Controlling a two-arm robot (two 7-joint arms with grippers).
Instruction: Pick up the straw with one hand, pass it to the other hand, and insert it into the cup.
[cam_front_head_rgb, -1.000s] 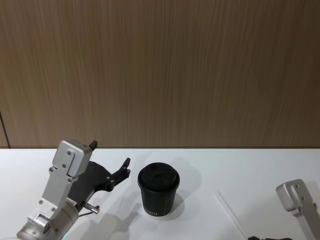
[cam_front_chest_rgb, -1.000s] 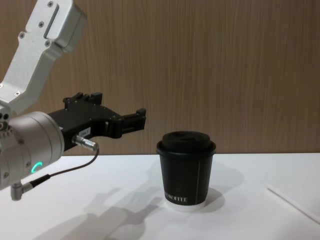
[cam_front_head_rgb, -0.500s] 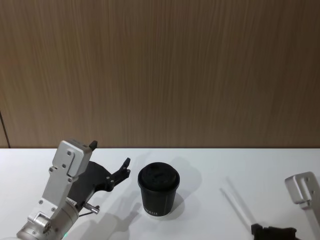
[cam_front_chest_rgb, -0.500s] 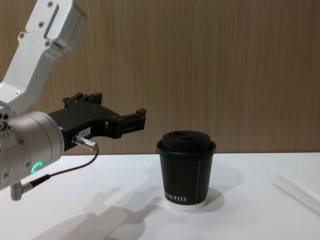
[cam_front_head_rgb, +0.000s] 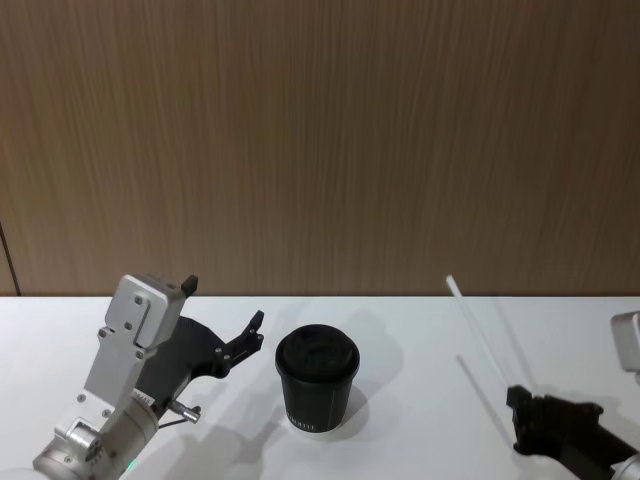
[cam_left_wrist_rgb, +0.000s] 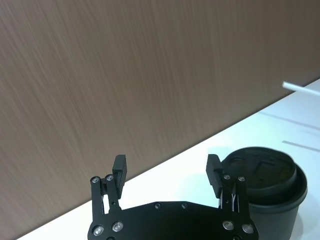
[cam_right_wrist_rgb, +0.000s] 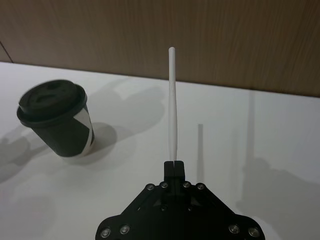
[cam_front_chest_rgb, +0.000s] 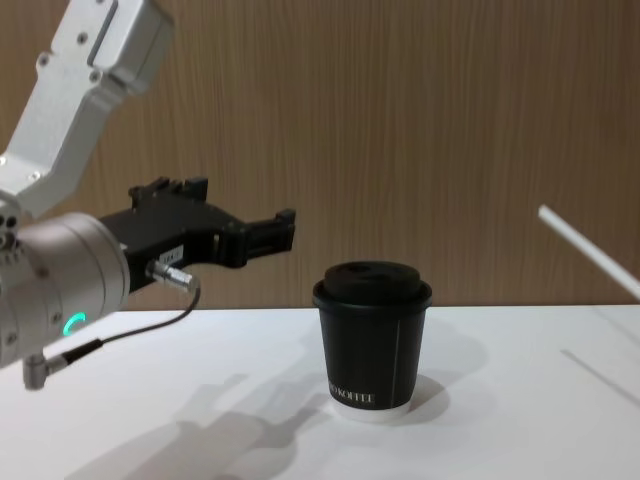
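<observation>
While the right end effector (cam_right_wrist_rgb: 173, 164) hangs above the right side of the white worktop (cam_front_head_rgb: 400, 440), its 2 fingers are pinched shut on the lower end of the straw (cam_right_wrist_rgb: 172, 105). Held clear of the worktop, the straw is tilted. Its free end points up toward the wood-panelled wall (cam_front_head_rgb: 320, 140) and leans a little to the left in the head view. Its thin shadow lies on the worktop beneath. The cup (cam_front_head_rgb: 317, 385) stands upright near the middle of the worktop with its domed lid on, well apart from the straw and to its left. The left end effector (cam_left_wrist_rgb: 166, 165) hovers just left of the cup, somewhat above the lid in the chest view. Its 2 fingers are spread wide and empty, with one fingertip near the lid's rim. A green ring light (cam_front_chest_rgb: 70, 325) glows on its silver wrist.
</observation>
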